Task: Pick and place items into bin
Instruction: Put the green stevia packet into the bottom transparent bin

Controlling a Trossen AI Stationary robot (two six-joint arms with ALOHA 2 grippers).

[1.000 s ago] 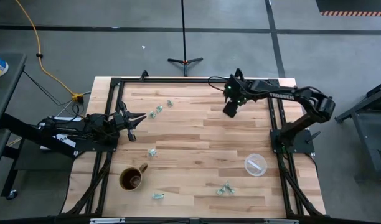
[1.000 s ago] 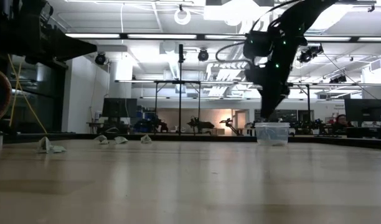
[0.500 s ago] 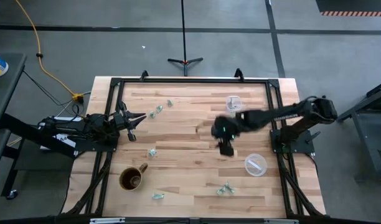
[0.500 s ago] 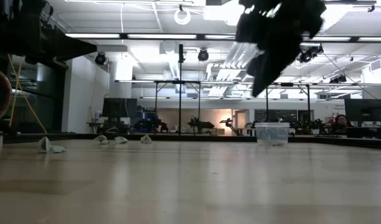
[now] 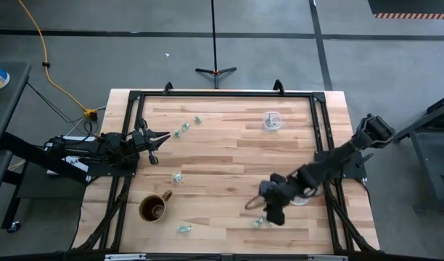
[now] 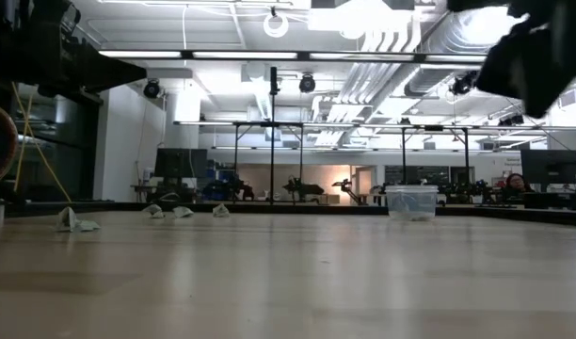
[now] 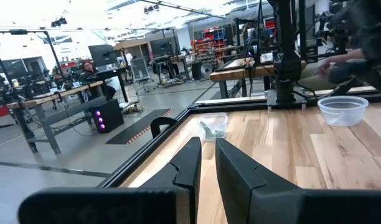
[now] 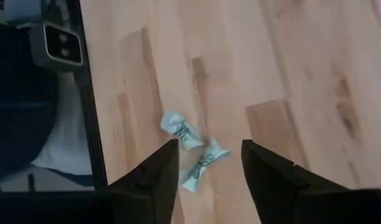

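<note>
The items are small pale green-silver wrapped bits scattered on the wooden table: three by the far left (image 5: 198, 120) (image 5: 182, 131), one mid-left (image 5: 177, 177), one at the near edge (image 5: 183, 228), and a pair (image 5: 262, 221) lying flat. My right gripper (image 5: 269, 212) hovers open above that pair; in the right wrist view its fingers (image 8: 209, 163) stand on either side of two bits (image 8: 178, 130) (image 8: 203, 163) without touching them. The bin, a small clear cup (image 5: 272, 120), stands near the far edge. My left gripper (image 5: 155, 141) waits at the table's left edge, with a narrow gap between its fingers (image 7: 207, 163).
A brown mug (image 5: 155, 207) stands near the near left corner. A clear bowl stands under my right arm. Black frame rails (image 5: 320, 138) run along the table's sides. Bare wood spans the table's middle.
My right gripper has swept fast from above the bin at the far edge across the table toward the near edge, and now hangs over the pair of bits there. The bin, hidden under it a second ago, now shows. The left arm has kept still.
</note>
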